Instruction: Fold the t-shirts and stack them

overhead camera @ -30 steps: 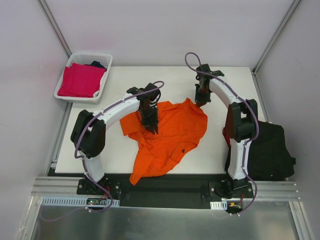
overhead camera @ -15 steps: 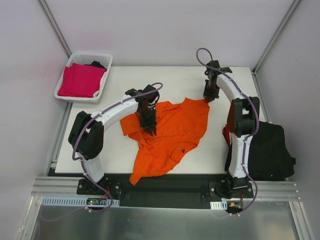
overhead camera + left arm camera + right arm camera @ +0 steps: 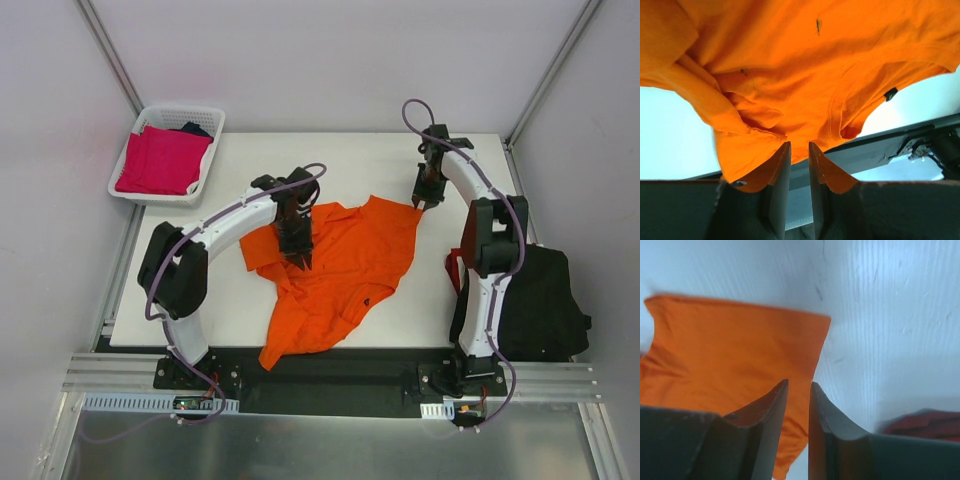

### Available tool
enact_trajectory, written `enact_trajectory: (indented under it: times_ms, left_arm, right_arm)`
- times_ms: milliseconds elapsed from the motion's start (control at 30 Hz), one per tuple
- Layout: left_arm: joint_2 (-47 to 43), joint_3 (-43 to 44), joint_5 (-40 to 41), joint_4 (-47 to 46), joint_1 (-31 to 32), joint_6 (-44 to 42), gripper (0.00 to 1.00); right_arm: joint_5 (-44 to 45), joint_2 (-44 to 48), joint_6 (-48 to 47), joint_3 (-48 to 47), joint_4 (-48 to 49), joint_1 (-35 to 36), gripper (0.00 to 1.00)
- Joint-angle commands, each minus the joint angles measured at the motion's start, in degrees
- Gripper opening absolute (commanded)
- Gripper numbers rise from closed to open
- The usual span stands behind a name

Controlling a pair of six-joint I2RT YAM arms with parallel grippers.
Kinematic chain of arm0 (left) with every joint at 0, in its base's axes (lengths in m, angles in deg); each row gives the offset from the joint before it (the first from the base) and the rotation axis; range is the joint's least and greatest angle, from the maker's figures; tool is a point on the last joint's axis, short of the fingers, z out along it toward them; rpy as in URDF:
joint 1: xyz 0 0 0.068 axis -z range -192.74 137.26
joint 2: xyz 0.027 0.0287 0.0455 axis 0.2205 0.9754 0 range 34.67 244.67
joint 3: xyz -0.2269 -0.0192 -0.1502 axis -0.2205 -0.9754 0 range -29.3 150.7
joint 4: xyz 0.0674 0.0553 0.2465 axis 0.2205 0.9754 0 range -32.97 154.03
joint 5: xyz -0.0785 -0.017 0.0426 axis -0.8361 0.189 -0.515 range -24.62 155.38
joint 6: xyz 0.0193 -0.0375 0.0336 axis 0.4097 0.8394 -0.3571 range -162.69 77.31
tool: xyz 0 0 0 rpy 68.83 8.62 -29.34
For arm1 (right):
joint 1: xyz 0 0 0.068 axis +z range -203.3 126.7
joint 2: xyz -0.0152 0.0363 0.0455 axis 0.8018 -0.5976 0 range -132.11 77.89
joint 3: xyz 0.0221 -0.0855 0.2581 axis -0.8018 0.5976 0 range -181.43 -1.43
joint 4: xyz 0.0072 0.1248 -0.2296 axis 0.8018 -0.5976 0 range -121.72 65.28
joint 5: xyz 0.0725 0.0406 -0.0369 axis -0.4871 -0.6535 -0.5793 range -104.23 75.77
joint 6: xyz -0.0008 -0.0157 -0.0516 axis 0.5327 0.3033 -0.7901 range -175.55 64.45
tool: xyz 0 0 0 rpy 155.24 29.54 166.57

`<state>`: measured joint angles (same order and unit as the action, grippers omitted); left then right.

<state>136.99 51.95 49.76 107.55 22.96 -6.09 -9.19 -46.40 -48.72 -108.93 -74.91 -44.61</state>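
**Robotics laboratory test cell.** Two white-and-black arms, the left arm (image 3: pixel 215 230) and the right arm (image 3: pixel 483 310), stand side by side on a black base plate (image 3: pixel 330 368) at the near edge of a plain white table (image 3: pixel 350 155). A purple cable (image 3: pixel 404 113) loops along each arm. Aluminium rails (image 3: pixel 105 378) flank the base plate, and a sheet-metal floor (image 3: pixel 320 445) lies in front. Bare white panels (image 3: pixel 330 60) joined by metal corner posts (image 3: pixel 108 50) close the table in on three sides. The only household items are an orange t-shirt (image 3: pixel 340 265), a white basket (image 3: pixel 200 118) of clothes and a heap of black and red cloth.
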Motion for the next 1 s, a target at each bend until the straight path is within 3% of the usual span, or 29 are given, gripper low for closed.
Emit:
enact_trajectory:
  times_ms: [0, 33, 67, 200, 300, 567, 833, 900, 933, 967]
  left_arm:
    - [3.9, 7.9, 5.8, 4.8, 0.5, -1.4, 0.21]
    - [4.9, 9.2, 7.2, 6.0, 0.4, -1.4, 0.23]
    - [6.7, 11.7, 8.6, 8.0, 0.2, -1.4, 0.52]
    - [9.4, 15.2, 13.3, 9.2, -1.5, -1.4, 0.9]
    - [11.8, 17.2, 14.4, 9.0, -3.5, -1.4, 0.95]
    - [17.0, 18.1, 14.1, 5.3, -7.4, -4.3, 0.91]
    - [20.3, 19.1, 13.8, 2.7, -7.8, -7.3, 0.89]
    - [19.8, 19.0, 12.6, 2.0, -7.8, -6.5, 0.79]
    - [19.0, 18.8, 12.3, 1.7, -7.8, -6.3, 0.67]
    - [18.6, 18.9, 11.8, 1.2, -7.8, -5.9, 0.35]
  right_arm:
    - [-7.8, 9.1, 0.8, 7.2, -0.3, 2.2, 0.27]
    - [-9.9, 10.5, 0.6, 9.0, 0.5, 3.1, 0.27]
    - [-14.0, 10.9, -0.6, 10.5, 0.5, 4.0, 0.28]
    - [-15.2, 13.5, -2.0, 15.6, 0.0, 10.8, 0.3]
    - [-17.7, 14.2, -0.5, 17.1, 0.3, 12.7, 0.31]
    - [-17.0, 12.5, -4.0, 10.7, -5.7, 15.1, 0.3]
    - [-15.2, 14.6, -5.2, 13.6, -6.6, 15.0, 0.29]
    - [-15.4, 14.4, -4.6, 13.9, -6.3, 15.1, 0.3]
    - [-15.6, 13.9, -4.6, 13.7, -6.4, 15.1, 0.29]
    - [-15.7, 13.6, -4.0, 13.5, -6.4, 15.1, 0.29]
